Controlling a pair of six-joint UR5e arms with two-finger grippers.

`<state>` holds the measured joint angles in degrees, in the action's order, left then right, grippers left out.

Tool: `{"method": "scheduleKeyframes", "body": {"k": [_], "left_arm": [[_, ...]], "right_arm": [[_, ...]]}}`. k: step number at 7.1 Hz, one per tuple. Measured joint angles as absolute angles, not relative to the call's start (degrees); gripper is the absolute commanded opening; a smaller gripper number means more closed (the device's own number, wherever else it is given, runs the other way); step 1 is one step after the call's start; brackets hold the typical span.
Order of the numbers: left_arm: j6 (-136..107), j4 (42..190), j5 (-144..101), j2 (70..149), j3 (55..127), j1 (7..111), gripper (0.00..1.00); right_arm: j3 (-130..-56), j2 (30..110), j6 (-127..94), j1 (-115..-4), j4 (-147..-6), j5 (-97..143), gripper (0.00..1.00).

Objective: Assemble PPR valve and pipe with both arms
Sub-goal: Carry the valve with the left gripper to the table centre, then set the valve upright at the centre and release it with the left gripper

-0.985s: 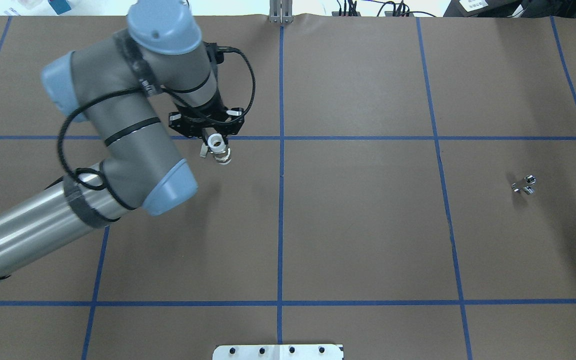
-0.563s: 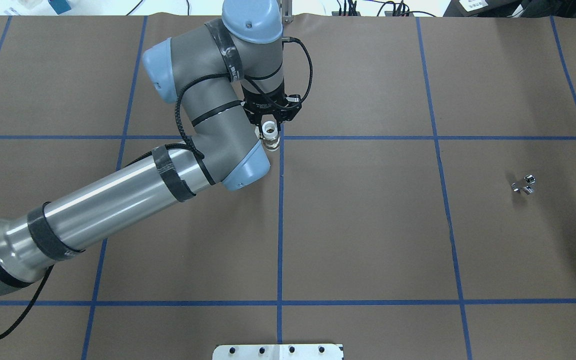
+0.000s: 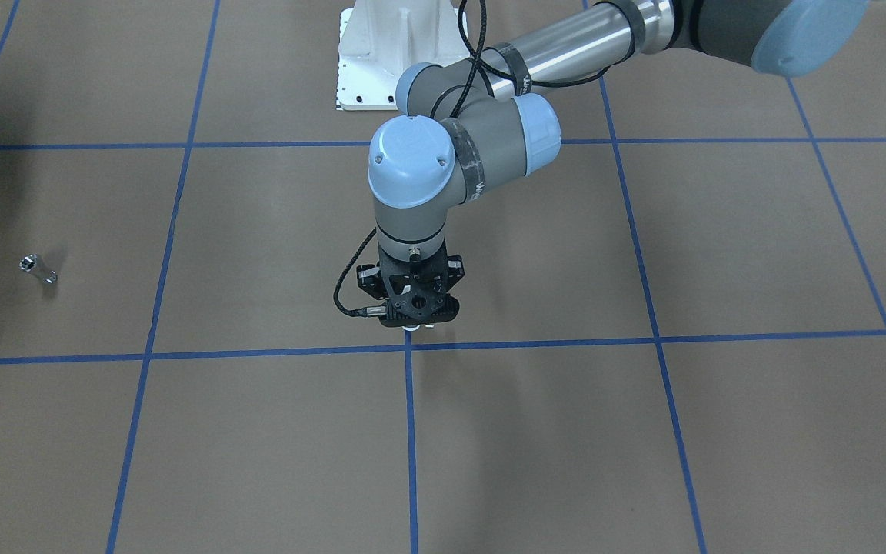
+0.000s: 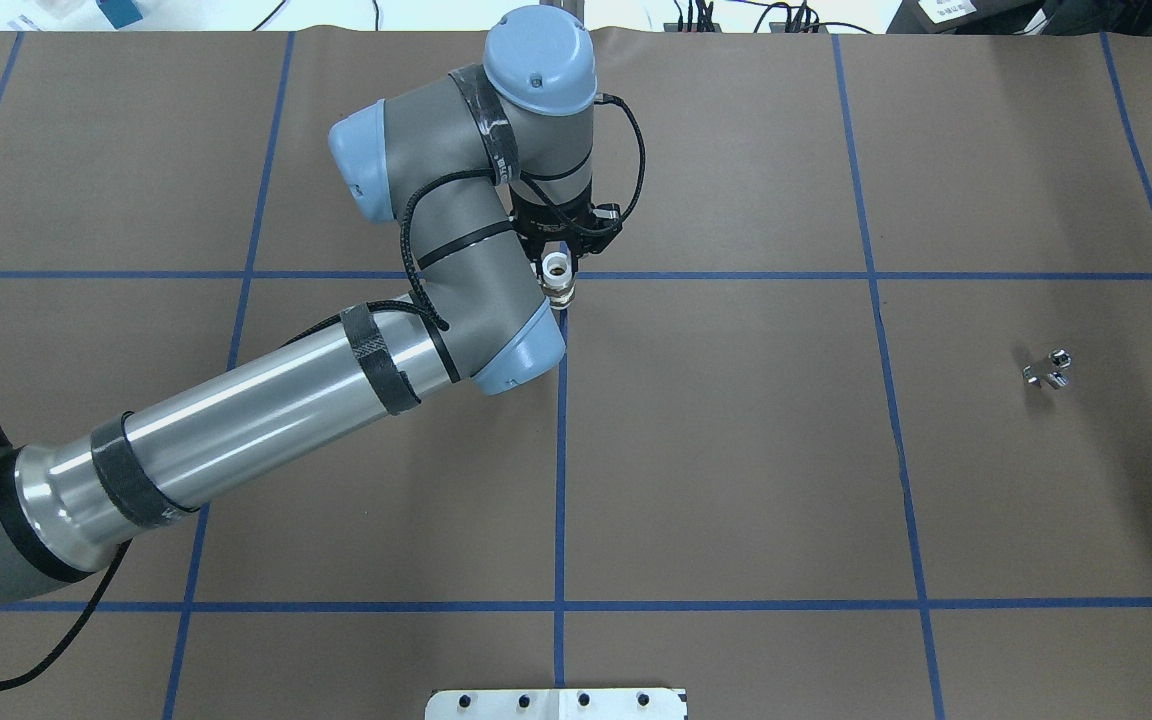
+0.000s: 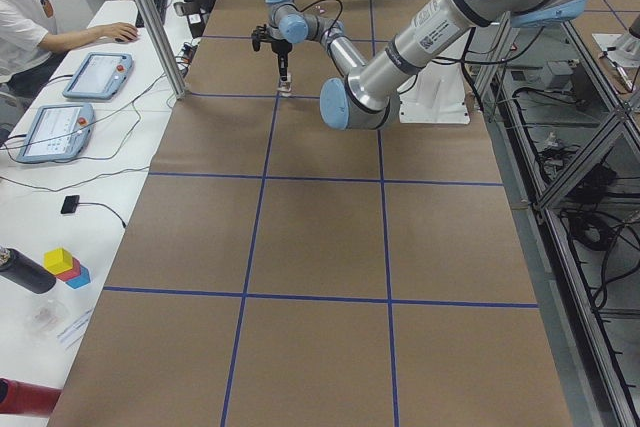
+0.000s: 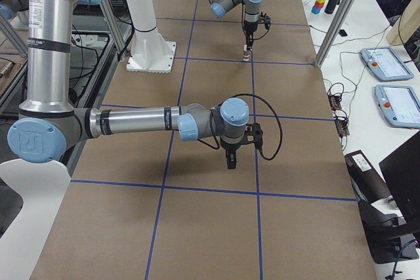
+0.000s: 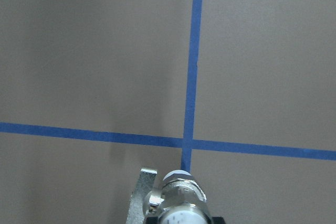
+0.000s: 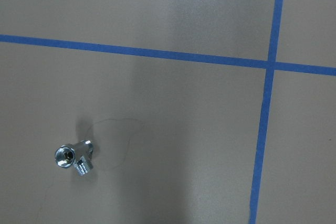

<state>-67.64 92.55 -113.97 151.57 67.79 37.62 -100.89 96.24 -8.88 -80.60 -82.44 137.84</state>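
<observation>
Out on the table (image 4: 736, 480), well to the right in the overhead view, the pipe (image 4: 1048, 369) lies flat and alone. Its long axis runs approx 2-to-8 o'clock, with one dark hollow end facing the right wrist cam (it sits low in that view, ~8 o'clock from centre). No fingers show in that cam. The right gripper (image 6: 230, 160) appears only in the right-side view, hanging point-down over the mat, and it's spread wide open. Since its cam looks down on the pipe, the R arm is prob. the nearer one.

From the pipe, at approx 9 o'clock in the overhead view and well apart, the PPR valve (image 4: 559, 282) stands upright, axis vertical, at the tape crossing (image 7: 188, 142). It is clamped in the left gripper (image 3: 414, 322). Whether its lower end touches the mat I can't tell.

The next move likely needs the R gripper to shift toward 8 o'clock in its own view, then close across the pipe's waist.
</observation>
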Motion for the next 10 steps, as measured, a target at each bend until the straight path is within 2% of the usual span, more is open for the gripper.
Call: {"method": "scheduleKeyframes", "body": {"k": [6,7,9,10], "left_arm": [[-67.6,92.6,-113.7,151.9,67.1,36.7,0.00],[-67.6,92.6,-113.7,152.0,67.0,36.6,0.21],[-67.6,92.5,-113.6,152.0,66.7,36.6,0.77],[-67.6,92.6,-113.6,152.0,66.6,36.6,0.99]], "right_arm": [[-100.8,96.2,-8.9,-80.6,-82.4,137.8,0.99],[-100.8,96.2,-8.9,-80.6,-82.5,137.8,0.99],[-100.8,96.3,-8.9,-80.6,-82.5,137.8,0.99],[-100.8,96.3,-8.9,-80.6,-82.5,137.8,0.99]]}}
